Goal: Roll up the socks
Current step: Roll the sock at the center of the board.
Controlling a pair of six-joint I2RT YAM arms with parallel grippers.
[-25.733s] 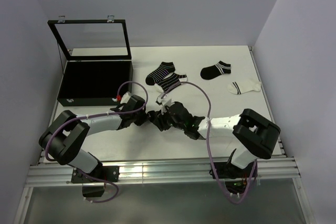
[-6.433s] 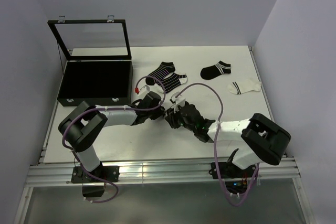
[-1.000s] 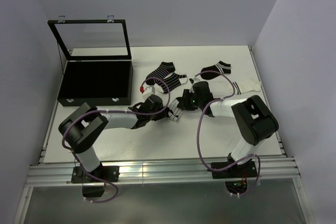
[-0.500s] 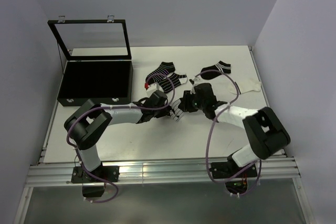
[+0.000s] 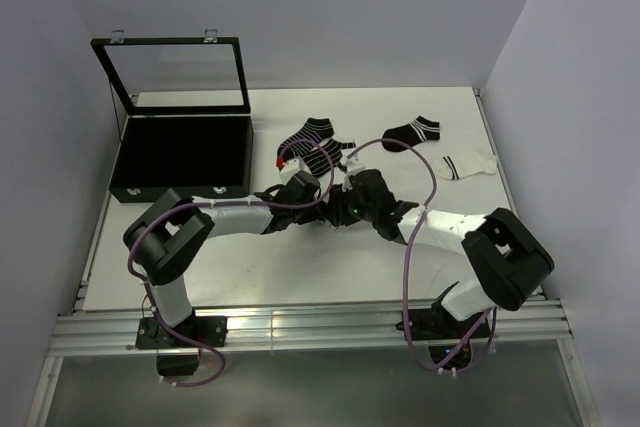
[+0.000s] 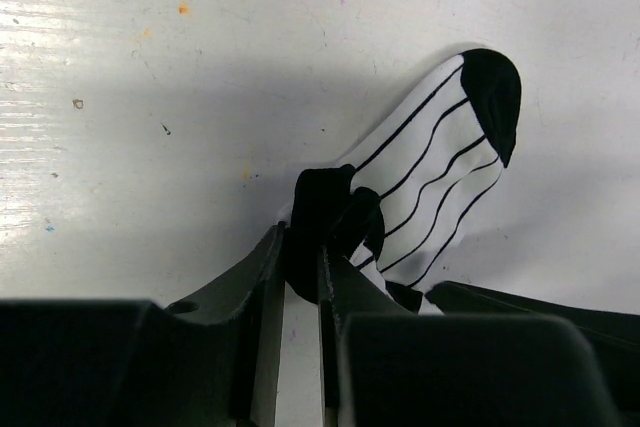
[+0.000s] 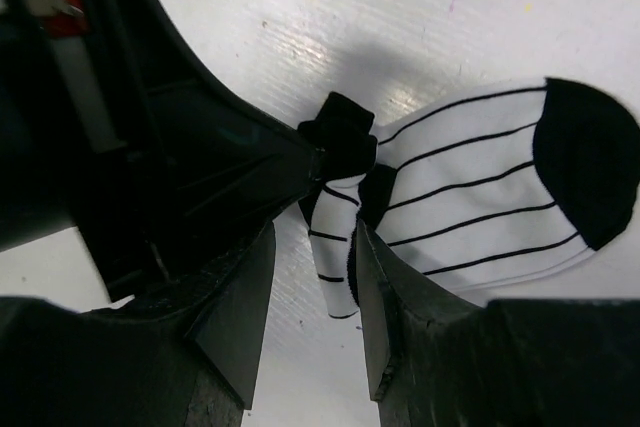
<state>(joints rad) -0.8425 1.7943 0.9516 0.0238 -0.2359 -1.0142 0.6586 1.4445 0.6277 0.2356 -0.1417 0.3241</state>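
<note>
I watch the whole table [image 5: 300,267] from above and behind; both wrist cameras (very close, looking down) share one white striped sock [image 6: 440,177]

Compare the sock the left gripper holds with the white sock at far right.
The held sock is bunched, its black part pinched in the left gripper; the far-right sock lies flat, untouched. The held sock sits at the centre of the table; the far-right sock, near its edge. Both are white with black stripes.
</note>
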